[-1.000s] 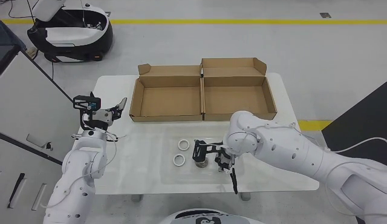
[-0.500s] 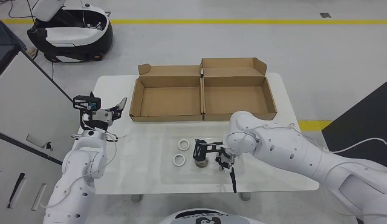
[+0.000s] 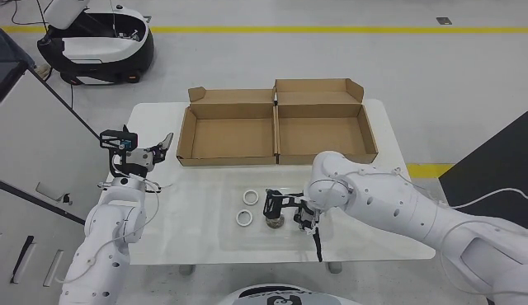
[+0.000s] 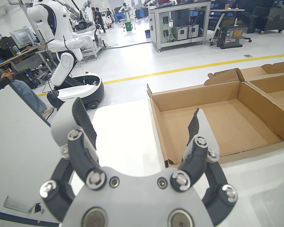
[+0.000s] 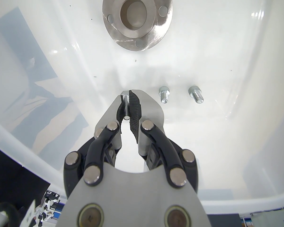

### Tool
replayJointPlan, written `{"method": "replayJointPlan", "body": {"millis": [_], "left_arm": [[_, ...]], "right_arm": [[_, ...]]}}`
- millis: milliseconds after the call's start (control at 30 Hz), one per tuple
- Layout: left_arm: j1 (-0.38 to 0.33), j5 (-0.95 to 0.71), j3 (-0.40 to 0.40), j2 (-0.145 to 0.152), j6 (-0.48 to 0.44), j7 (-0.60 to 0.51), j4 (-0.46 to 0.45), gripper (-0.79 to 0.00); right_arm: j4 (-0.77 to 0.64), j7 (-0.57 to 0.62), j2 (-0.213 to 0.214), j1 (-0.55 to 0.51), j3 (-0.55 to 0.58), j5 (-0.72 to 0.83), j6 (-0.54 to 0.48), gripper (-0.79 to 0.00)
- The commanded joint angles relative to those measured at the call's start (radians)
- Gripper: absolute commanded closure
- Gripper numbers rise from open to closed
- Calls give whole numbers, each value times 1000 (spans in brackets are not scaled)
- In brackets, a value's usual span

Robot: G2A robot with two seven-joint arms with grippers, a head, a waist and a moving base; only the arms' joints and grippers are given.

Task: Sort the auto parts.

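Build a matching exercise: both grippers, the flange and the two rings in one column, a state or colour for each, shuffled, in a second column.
Column one
1. left gripper
2. right gripper
3. flange
4. rings

Column two
A. white, lying flat
B. shut on a bolt
C. grey metal, with round holes
D. open, holding nothing

Pairs: 1-D, 2-B, 3-C, 4-A
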Motion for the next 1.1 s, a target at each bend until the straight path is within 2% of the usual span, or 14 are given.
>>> {"method": "replayJointPlan", "body": {"millis": [0,267,600,867,1067], "left_arm": [[0,0,0,0,0,0,0,-785],[0,0,0,0,0,0,0,-785],[0,0,0,0,0,0,0,-785],[0,0,0,0,0,0,0,-785],[0,0,0,0,0,0,0,-785]], "right_arm": [[-5,5,0,1,3,0,2,0],[-88,31,26,-5,59,19,20,0],[-271,-14,127,-114,262,97,-7,0],[-337,-132,224,-312,478,131,-129,0],[-341,-305,278,-464,643,154,-314,0]]}}
